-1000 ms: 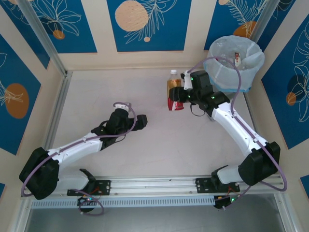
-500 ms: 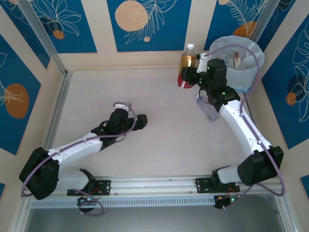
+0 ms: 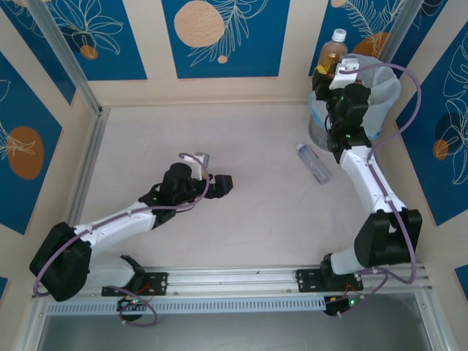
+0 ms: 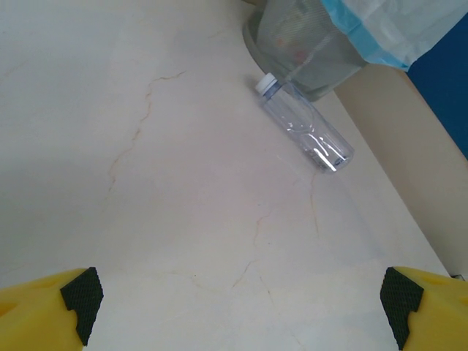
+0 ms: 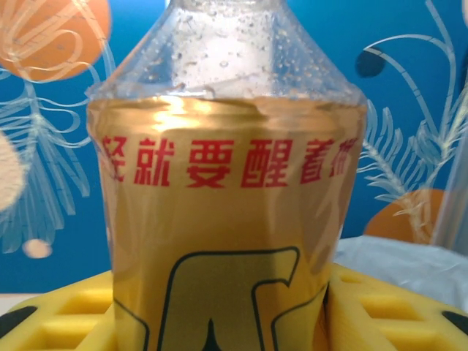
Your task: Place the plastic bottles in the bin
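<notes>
A gold-labelled plastic bottle (image 3: 330, 55) with a white cap is held upright in the air by my right gripper (image 3: 339, 75), at the left rim of the bin (image 3: 385, 89), a grey tub lined with a pale bag. In the right wrist view the bottle (image 5: 227, 212) stands between the yellow fingers (image 5: 398, 307), with the bag (image 5: 409, 259) behind it. A clear, label-free bottle (image 3: 313, 161) lies on the table just left of the bin's foot. My left gripper (image 3: 222, 184) hovers open at mid-table, and its wrist view has that bottle (image 4: 307, 126) ahead, beside the bin (image 4: 300, 51).
Blue patterned wall panels (image 3: 223, 36) close in the back and sides. A metal rail (image 3: 88, 168) runs along the left edge of the table. Open tabletop (image 3: 256, 139) lies between the left gripper and the lying bottle.
My right arm has carried the gold-labelled bottle up and to the right, from over the back of the table to the bin's rim. The left gripper has shifted slightly to the right.
</notes>
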`<state>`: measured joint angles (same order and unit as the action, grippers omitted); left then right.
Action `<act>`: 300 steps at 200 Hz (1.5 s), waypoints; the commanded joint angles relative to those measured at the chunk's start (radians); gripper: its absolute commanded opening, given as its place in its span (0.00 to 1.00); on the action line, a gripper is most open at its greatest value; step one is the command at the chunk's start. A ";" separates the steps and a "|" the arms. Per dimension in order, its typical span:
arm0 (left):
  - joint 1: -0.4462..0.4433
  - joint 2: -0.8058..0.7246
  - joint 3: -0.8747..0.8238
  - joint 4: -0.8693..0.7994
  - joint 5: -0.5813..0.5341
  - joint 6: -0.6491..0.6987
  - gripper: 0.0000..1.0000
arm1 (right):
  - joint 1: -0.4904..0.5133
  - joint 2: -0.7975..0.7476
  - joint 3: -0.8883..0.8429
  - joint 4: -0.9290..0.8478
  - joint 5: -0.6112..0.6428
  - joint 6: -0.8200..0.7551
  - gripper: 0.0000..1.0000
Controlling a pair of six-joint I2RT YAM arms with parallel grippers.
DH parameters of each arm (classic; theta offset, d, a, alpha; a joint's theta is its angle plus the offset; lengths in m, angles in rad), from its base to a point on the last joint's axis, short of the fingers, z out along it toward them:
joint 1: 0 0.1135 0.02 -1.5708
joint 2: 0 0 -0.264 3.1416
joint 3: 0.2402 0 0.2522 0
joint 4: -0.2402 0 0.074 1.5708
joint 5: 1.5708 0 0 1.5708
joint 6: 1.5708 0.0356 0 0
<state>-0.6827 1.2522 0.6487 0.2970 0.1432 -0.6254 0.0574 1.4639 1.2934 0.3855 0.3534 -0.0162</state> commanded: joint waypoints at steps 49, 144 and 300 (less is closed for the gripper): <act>0.006 0.038 0.032 0.054 0.058 -0.010 0.99 | -0.054 0.221 0.106 0.311 0.110 -0.454 0.46; 0.004 0.047 0.029 0.056 0.053 -0.022 0.99 | -0.034 0.271 0.122 0.301 0.159 -0.547 0.48; 0.001 0.065 0.045 0.027 0.052 -0.028 0.99 | -0.127 0.334 0.331 -0.231 0.228 -0.194 0.85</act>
<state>-0.6827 1.3067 0.6552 0.3244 0.1768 -0.6479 -0.0628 1.7908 1.5600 0.2901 0.5358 -0.3279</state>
